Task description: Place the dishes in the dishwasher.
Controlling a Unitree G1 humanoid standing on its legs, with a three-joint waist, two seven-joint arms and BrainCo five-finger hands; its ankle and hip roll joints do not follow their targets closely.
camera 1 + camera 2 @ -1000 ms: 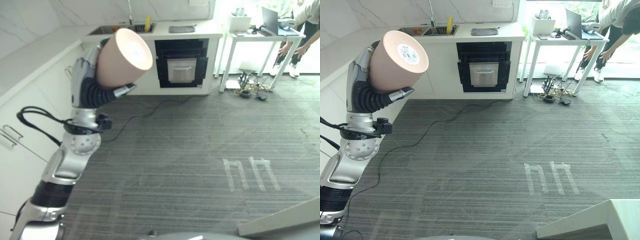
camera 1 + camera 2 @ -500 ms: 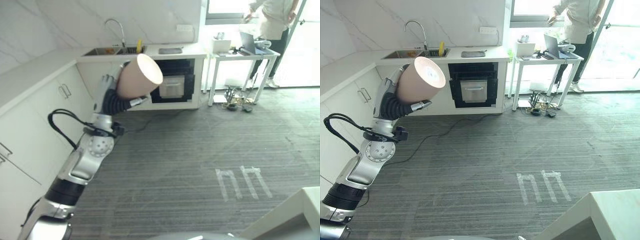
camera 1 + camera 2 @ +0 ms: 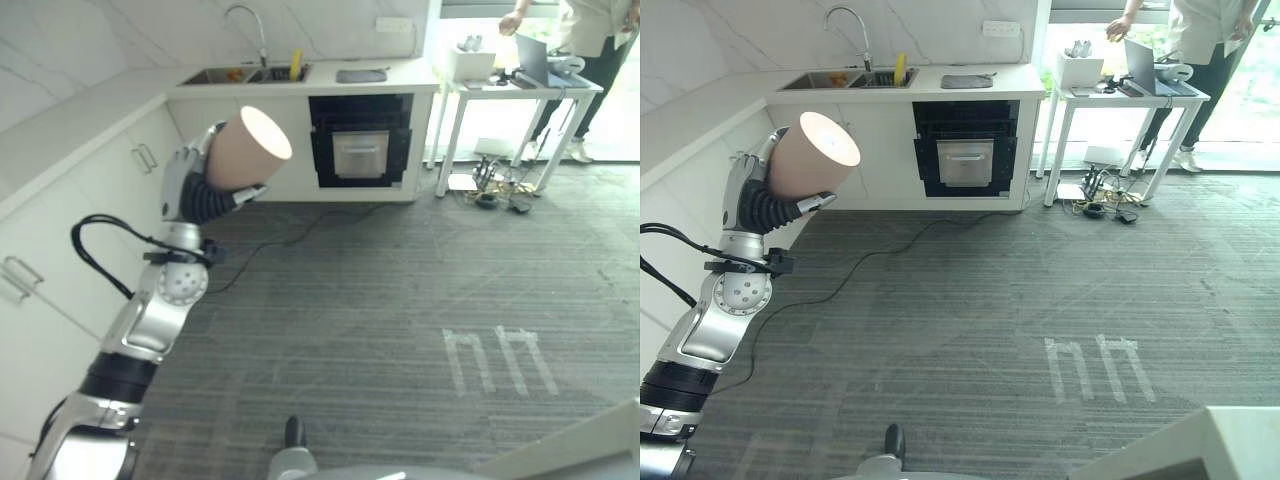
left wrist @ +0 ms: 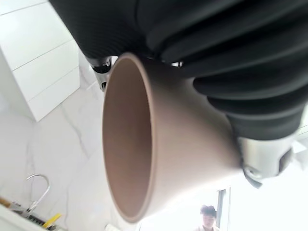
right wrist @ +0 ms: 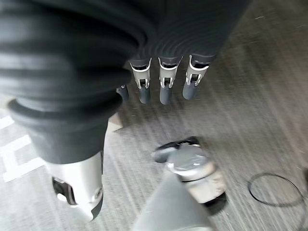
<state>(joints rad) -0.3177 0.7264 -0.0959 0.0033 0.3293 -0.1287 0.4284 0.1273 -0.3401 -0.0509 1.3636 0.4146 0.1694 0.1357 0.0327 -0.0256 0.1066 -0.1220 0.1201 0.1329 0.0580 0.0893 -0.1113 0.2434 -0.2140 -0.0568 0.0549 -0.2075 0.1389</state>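
Grey striped carpet floor stretches out to a white kitchen counter, the tabletop with a sink and tap, and below it, just right of the sink, a dark built-in dishwasher. Well to the right of the dishwasher a person leans at a white desk with a laptop. Here's the left robot hand, raised up, well left of the dishwasher and short of it, fingers clamped round a pinkish-tan cup, held on its side with its base towards the dishwasher. The right robot hand hangs over the carpet, fingers straight and apart, holding nothing.
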